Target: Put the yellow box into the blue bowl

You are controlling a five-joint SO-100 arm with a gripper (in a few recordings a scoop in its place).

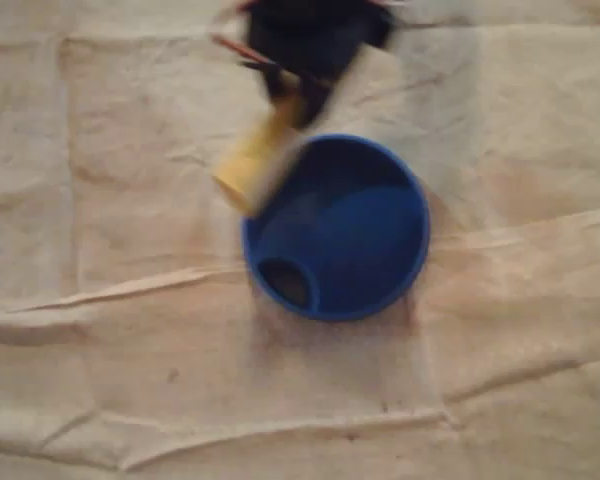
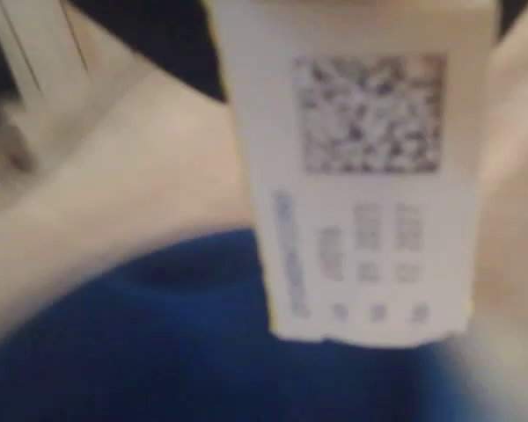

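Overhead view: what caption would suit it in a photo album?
The gripper holds a blurred yellow box at the upper-left rim of a blue bowl on a creased cloth.

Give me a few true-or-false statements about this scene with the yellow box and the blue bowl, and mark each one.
1. The small yellow rectangular box lies flat on the bottom of the round blue bowl. False: the gripper holds it tilted above the bowl's upper-left rim in the overhead view.
2. The bowl stands on a creased cream cloth. True.
3. In the wrist view, the box carries a white label printed with a speckled square code. True.
4. Two bowls stand on the cloth. False: there is one.
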